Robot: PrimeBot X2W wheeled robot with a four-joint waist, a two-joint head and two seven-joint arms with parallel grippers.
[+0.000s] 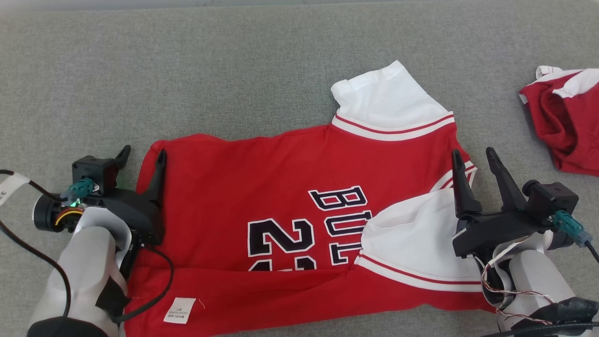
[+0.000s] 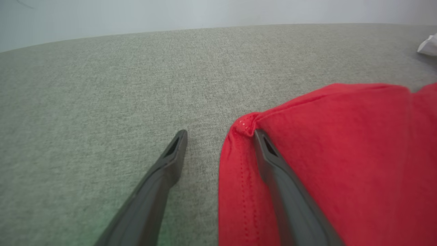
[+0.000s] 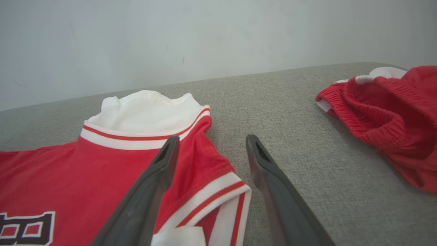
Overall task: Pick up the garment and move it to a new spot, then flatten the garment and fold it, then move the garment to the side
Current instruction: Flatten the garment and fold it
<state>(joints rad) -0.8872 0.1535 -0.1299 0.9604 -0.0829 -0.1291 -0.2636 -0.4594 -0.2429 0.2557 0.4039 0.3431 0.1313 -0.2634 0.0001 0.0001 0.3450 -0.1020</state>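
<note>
Bright red is shown across the body of the flat, short-sleeved cloth jersey (image 1: 224,187), and plain white is seen on both its sleeves. Each sleeve seam is edged by a white band crossed by a thin red stripe. Black-and-white block lettering (image 1: 341,199) is printed across the jersey's chest, and a small white rectangular label (image 1: 179,310) with faint grey print is seen at its hem. Under the jersey, a mottled grey woven surface (image 1: 187,70) is spread. Right of the jersey, a crumpled red elastic-waisted garment (image 1: 568,135) is trimmed in white. Matt black is shown on the left gripper (image 1: 144,152) and the right gripper (image 1: 471,152), one at each end of the jersey.
</note>
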